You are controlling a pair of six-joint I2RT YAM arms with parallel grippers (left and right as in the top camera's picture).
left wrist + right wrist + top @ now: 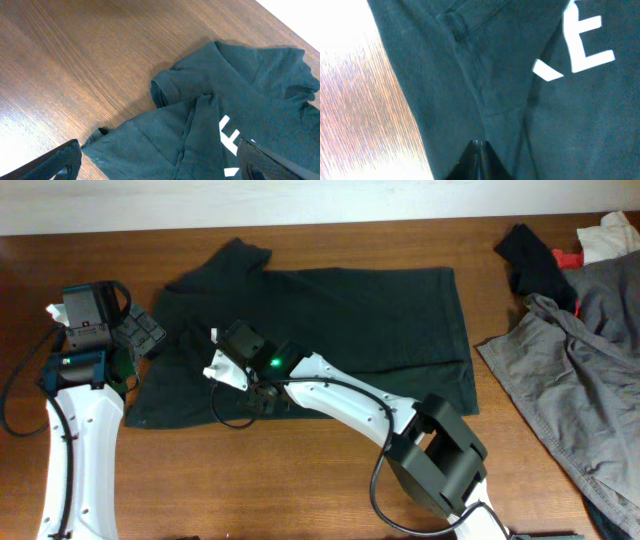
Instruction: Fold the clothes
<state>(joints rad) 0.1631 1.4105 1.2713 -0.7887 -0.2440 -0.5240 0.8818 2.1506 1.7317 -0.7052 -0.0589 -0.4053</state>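
Note:
The clothes (330, 320), a very dark green garment, lie spread across the middle of the wooden table. The white logo shows in the left wrist view (231, 135) and in the right wrist view (585, 50). My right gripper (255, 395) is above the garment's front left part. Its jaws (479, 144) are pressed together with no fabric between them, and a crease runs under their tip. My left gripper (138, 335) hovers wide open at the garment's left edge, over a sleeve (175, 90), its fingers (62, 160) holding nothing.
A light grey garment (590, 370) lies bunched at the right side of the table. At the back right are a small black cloth (535, 260), a red scrap (570, 257) and a white cloth (610, 235). Bare wood (75, 60) lies left of the dark garment.

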